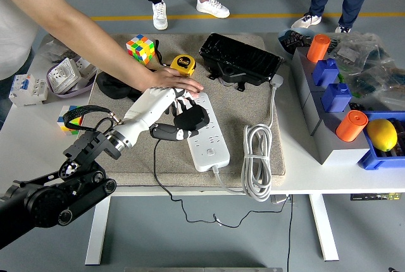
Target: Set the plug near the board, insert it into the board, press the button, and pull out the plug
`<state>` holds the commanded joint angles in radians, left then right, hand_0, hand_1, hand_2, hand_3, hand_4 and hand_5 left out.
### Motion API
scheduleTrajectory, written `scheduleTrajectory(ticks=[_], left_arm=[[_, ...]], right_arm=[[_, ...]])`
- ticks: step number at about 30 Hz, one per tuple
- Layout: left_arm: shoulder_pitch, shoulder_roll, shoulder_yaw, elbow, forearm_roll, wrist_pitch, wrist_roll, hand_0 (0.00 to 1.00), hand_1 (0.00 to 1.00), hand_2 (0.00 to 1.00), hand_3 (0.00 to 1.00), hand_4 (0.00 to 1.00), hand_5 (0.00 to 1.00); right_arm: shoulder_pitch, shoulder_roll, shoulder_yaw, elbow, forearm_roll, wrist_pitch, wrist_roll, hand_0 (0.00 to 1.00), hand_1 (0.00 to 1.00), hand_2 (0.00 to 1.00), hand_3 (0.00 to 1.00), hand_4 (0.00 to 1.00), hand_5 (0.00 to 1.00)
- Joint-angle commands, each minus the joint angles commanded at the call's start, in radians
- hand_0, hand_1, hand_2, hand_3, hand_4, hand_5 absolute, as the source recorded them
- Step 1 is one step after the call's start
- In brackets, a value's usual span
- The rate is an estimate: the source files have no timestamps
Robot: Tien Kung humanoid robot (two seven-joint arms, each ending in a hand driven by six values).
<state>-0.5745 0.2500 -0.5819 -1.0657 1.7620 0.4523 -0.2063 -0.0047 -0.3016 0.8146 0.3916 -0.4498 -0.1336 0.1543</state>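
Nearest the camera, the left black arm enters from the lower left corner and reaches up over the white desk (38, 158). Its white robot hand (166, 115) has its fingers curled around a black plug (190, 121), whose black cord (155, 171) drops over the desk's near edge. The plug sits just over the upper half of the white power strip (205, 134), which lies lengthwise on a grey mat (266, 152); whether its prongs are in a socket cannot be told. Right of the strip lies a coiled white cable (256, 161). Just beyond the robot hand, a person's hand (172, 82) rests flat on the mat, its fingertips touching the far end of the strip, the arm stretching in from the upper left. Farther back on the mat are a yellow tape measure (183, 64), a colourful puzzle cube (140, 47) and a black bag (240, 60). At the right, blue and grey bins (329, 126) hold orange cylinders (351, 125) and a lemon (381, 135).
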Motion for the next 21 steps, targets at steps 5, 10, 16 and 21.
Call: scheduleTrajectory(ticks=[5, 10, 16, 21], left_arm=[[-0.033, -0.003, 0.033, 0.049, 0.005, -0.001, -0.014, 0.231, 0.291, 0.365, 0.534, 0.788, 0.002], [-0.048, -0.012, 0.063, 0.089, 0.002, -0.001, -0.025, 0.235, 0.299, 0.373, 0.537, 0.791, 0.002], [-0.066, -0.028, 0.090, 0.133, -0.009, 0.004, -0.045, 0.250, 0.305, 0.378, 0.538, 0.795, 0.002], [-0.083, -0.042, 0.102, 0.171, -0.014, 0.007, -0.053, 0.257, 0.316, 0.389, 0.539, 0.798, 0.002]], right_arm=[[0.001, -0.004, 0.003, 0.004, -0.005, 0.001, 0.001, 0.598, 0.592, 0.547, 0.545, 0.773, 0.293], [-0.001, -0.004, 0.003, 0.004, -0.004, 0.001, 0.001, 0.598, 0.592, 0.547, 0.546, 0.773, 0.293], [-0.001, -0.004, 0.002, 0.005, -0.005, 0.002, 0.002, 0.599, 0.591, 0.547, 0.546, 0.774, 0.292], [-0.002, -0.004, 0.004, 0.008, -0.008, 0.003, 0.002, 0.598, 0.591, 0.547, 0.546, 0.773, 0.291]])
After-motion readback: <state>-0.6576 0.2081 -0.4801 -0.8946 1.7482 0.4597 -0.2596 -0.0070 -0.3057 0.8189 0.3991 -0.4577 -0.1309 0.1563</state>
